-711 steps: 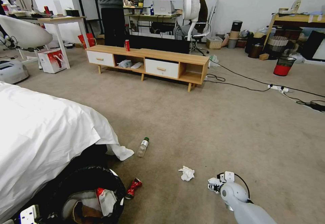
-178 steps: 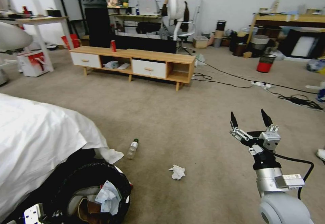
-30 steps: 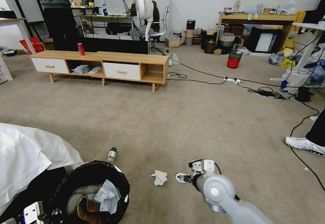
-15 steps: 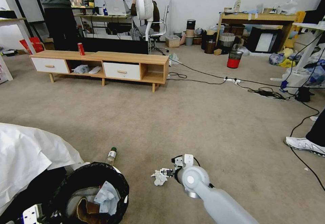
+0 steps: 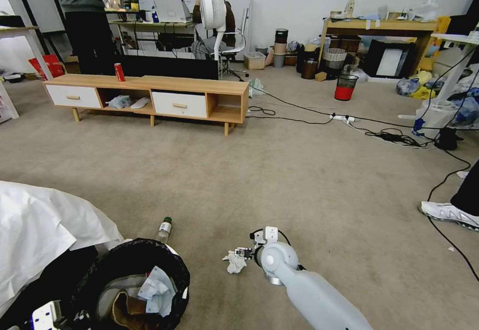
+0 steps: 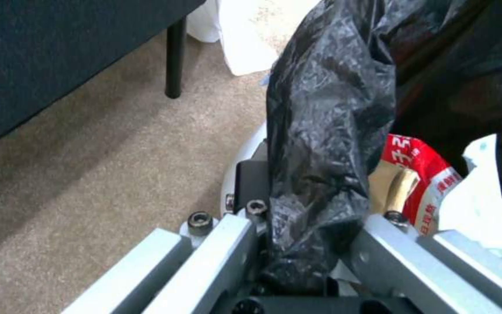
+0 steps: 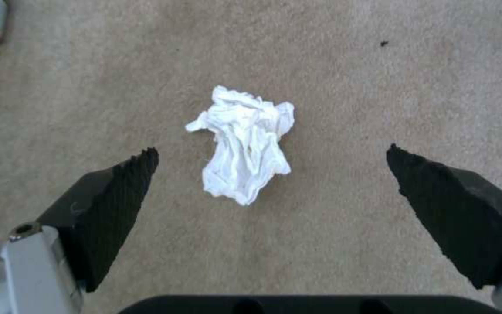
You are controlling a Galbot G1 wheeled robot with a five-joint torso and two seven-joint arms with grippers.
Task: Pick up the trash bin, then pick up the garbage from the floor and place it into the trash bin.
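White tissue lies on the carpet between your right gripper's wide-open jaws, while your left gripper clamps the trash bin's bag-lined rim nearby, ready to receive it.

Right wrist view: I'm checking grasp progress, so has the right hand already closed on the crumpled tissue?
No: the right hand is open, its fingers apart on either side of the tissue lying on the carpet.
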